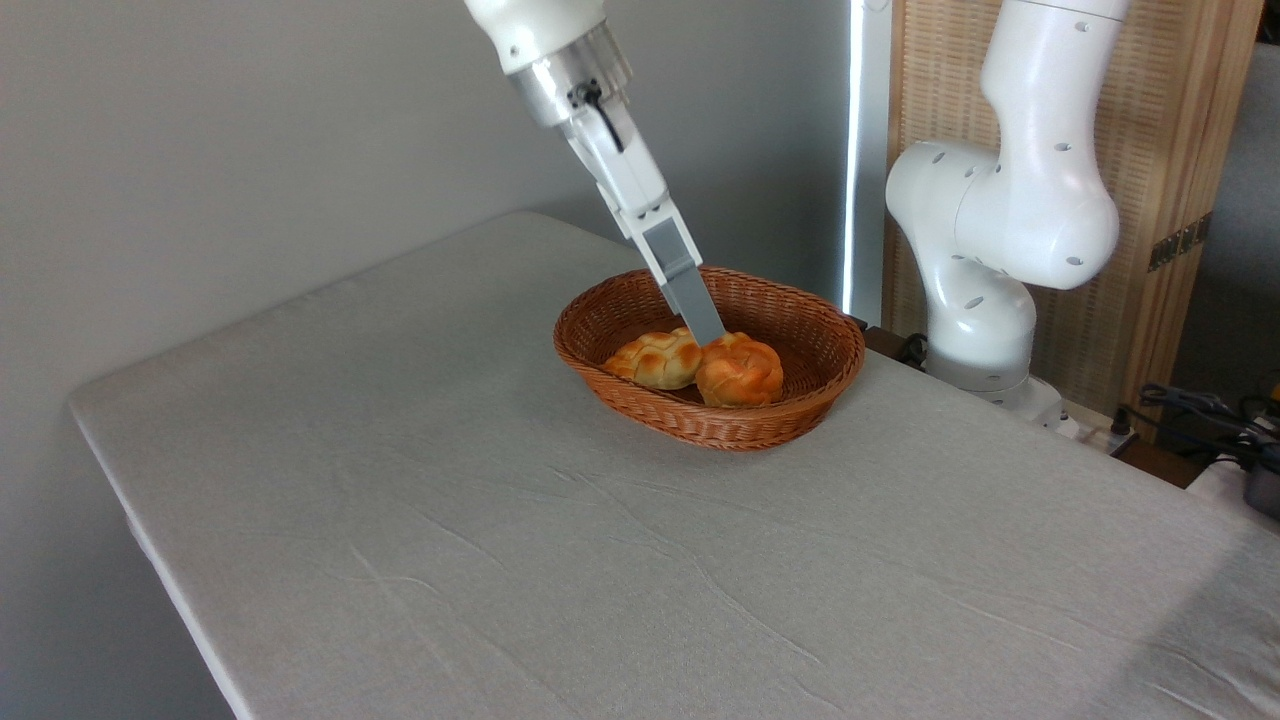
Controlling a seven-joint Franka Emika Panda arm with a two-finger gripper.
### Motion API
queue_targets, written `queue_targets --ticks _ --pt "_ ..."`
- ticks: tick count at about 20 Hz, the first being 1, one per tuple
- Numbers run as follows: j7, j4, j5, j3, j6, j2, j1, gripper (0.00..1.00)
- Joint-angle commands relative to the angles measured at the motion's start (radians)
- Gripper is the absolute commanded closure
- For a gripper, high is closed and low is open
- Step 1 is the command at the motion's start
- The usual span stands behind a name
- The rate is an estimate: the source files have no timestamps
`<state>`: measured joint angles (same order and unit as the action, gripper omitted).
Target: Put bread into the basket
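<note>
Wicker basket (pixel 790 395) already held the bread (pixel 740 370), touching a paler braided loaf (pixel 655 358). Gripper (pixel 708 335) tip sat btwn both; finger spread/grasp couldn't be determined. Judged approx. complete: only retract left.

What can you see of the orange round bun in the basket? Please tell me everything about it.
The round bun is orange-golden with a glossy, knotted top that looks like a flower. It lies inside the woven wicker basket, toward the front right, and appears whole. Its left side touches a paler yellow braided loaf. The gripper reaches down at a slant, its tip at the bun's upper left edge; whether the jaws grip it cannot be told.
</note>
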<state>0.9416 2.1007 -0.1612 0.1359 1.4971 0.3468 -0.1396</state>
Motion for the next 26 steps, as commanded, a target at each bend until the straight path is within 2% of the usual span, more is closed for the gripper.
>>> queue_targets --ticks 1,3,6,8,10,12,15,26 --pt "0.019 -0.132 0.012 -0.051 0.012 -0.063 0.011 0.0" --pt "0.003 -0.264 0.044 -0.096 0.012 -0.145 0.011 0.0" --pt "-0.029 -0.45 0.187 -0.174 0.012 -0.267 0.012 0.0" --pt "-0.085 -0.496 0.222 -0.196 0.014 -0.301 0.012 0.0" --pt "-0.163 -0.511 0.233 -0.205 0.035 -0.311 0.012 0.0" --pt "-0.219 -0.507 0.235 -0.205 0.121 -0.31 0.009 0.0" --pt "-0.221 -0.505 0.232 -0.203 0.164 -0.313 0.006 0.0" --pt "-0.207 -0.49 0.216 -0.212 0.101 -0.319 -0.005 0.0"
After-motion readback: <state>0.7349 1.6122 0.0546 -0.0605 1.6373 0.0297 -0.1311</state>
